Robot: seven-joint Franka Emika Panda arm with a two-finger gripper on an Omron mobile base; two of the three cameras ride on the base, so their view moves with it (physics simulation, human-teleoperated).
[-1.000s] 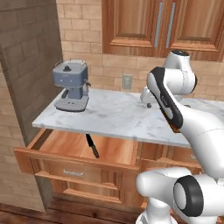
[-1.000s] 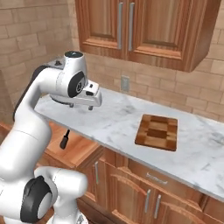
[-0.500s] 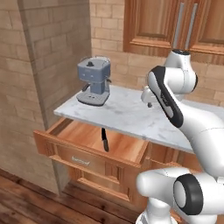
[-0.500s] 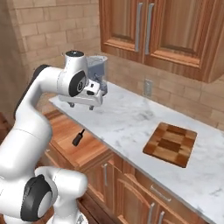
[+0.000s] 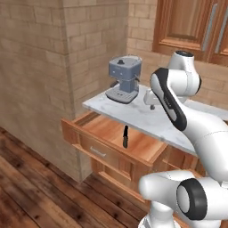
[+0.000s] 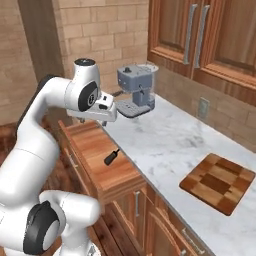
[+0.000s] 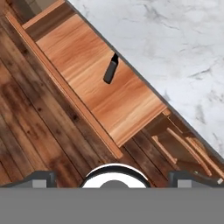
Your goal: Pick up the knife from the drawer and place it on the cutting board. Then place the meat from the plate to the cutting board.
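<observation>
The knife point(image 5: 125, 136) is lying in the pulled-out drawer point(image 5: 93, 141) with its black handle showing and what looks like most of its blade tucked back under the overhanging edge of the counter point(image 6: 170, 145), and that is where trouble could be waiting: a claw point(image 6: 104, 118) coming straight down might be knocking the marble lip, or nudging the handle further under instead of catching it. The claw is hanging high above the drawer, well apart from the knife, with its fingers spread wide and holding nothing. The cutting board point(image 6: 218, 183) is sitting bare further along the counter, well away from the drawer.
</observation>
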